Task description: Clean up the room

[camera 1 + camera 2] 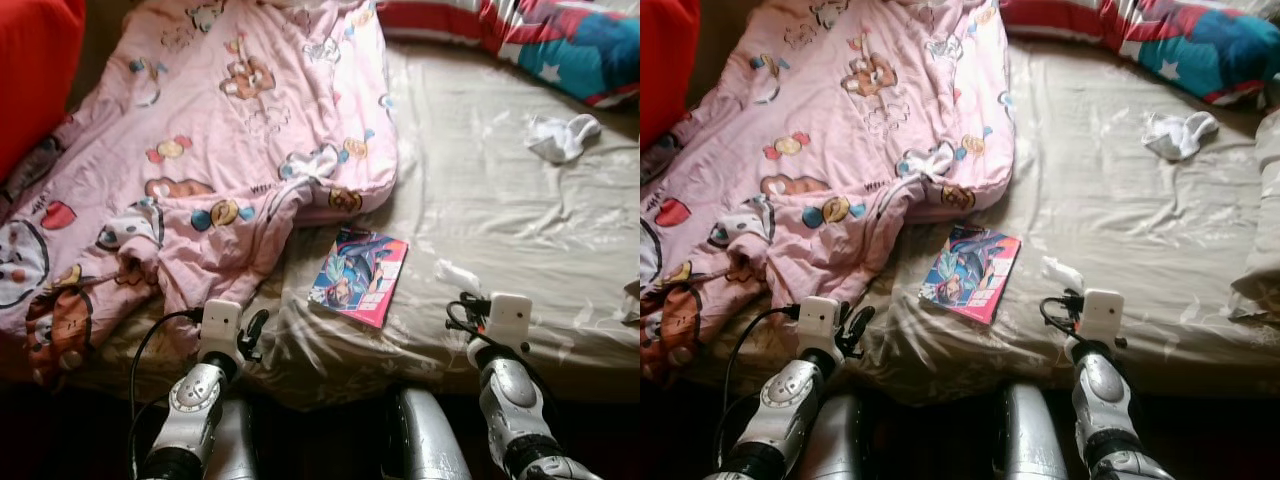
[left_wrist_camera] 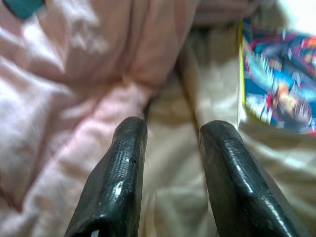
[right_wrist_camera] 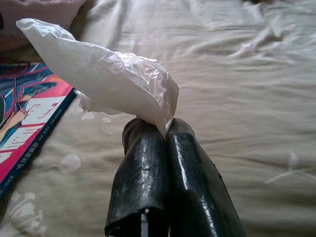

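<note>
Now my right gripper [image 3: 165, 129] pinches the tissue [image 3: 111, 79] by one corner; it is light, soft, tears easily. Left gripper [image 2: 170, 136] fingers are spread.

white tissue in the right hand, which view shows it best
The right wrist view: the white tissue sits close up, pinched between the shut right hand. Both eye views show it as a small pale scrap beyond the wrist.

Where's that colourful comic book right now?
The comic book lies flat on the beige sheet near the bed's front edge, between the two grippers, just below the pink blanket.
</note>
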Available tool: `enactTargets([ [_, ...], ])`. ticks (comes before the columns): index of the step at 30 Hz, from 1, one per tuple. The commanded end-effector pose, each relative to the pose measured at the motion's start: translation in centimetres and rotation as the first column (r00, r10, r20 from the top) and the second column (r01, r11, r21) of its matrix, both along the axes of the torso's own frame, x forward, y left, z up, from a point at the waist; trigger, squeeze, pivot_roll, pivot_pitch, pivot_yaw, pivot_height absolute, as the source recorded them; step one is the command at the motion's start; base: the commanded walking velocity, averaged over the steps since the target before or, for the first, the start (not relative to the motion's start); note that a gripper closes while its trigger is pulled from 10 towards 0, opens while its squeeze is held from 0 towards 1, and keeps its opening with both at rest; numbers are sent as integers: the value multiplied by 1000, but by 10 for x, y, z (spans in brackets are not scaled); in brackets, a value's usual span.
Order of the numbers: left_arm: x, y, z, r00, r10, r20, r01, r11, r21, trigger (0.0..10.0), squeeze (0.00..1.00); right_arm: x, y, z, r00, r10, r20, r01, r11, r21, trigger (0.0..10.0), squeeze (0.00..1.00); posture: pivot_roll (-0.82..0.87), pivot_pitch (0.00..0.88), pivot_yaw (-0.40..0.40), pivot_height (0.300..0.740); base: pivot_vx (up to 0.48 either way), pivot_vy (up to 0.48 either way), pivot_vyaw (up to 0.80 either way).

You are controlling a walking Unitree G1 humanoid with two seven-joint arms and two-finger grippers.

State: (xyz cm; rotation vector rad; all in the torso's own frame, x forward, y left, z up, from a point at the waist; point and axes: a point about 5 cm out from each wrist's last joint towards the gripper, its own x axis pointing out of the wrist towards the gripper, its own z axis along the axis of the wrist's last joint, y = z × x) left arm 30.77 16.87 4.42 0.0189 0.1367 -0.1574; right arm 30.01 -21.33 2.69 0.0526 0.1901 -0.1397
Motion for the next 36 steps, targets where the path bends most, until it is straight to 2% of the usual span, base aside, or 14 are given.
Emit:
enactTargets([
  [1, -2, 6, -4, 1000, 16, -18, -16, 1000, 11, 10000, 0, -4, 1, -4, 1000, 3, -11, -3, 1000, 1, 10000, 0, -3, 58, 6, 580, 0, 0, 0],
  [4, 2, 18, -3, 998, 62, -27, -62, 998, 8, 10000, 0, 0, 4, 0, 1000, -14, 14, 14, 1000, 23, 10000, 0, -13, 1, 13, 580, 0, 0, 0],
  [13, -3, 35, -9, 990, 135, -51, -135, 991, 6, 10000, 0, 3, 8, -2, 1000, 21, -20, -21, 1000, 21, 10000, 0, -4, 0, 12, 580, 0, 0, 0],
  [17, -2, 36, -10, 987, 148, -57, -149, 989, 1, 10000, 0, 0, 6, -6, 998, 25, -49, -24, 999, 25, 10000, 0, -4, 0, 7, 580, 0, 0, 0],
  [22, 0, 34, -10, 985, 160, -68, -161, 987, -17, 10000, 0, -6, 4, -14, 995, 23, -92, -21, 999, 26, 10000, 0, -10, 0, 3, 580, 0, 0, 0],
  [27, -1, 29, -17, 981, 160, -107, -163, 986, -27, 10000, 0, -19, -2, -28, 985, 0, -170, 6, 999, 36, 10000, 0, -14, 0, 2, 580, 0, 0, 0],
  [30, -3, 28, -20, 979, 158, -132, -163, 986, -24, 10000, 0, -26, -5, -34, 980, -18, -199, 32, 997, 68, 10000, 0, -12, 0, 1, 580, 0, 0, 0],
  [36, -15, 26, -39, 961, 119, -248, -122, 993, 3, 10000, 0, -43, -8, -52, 949, -42, -312, 77, 992, 101, 10000, 0, 7, 0, -7, 609, 0, 0, 0],
])
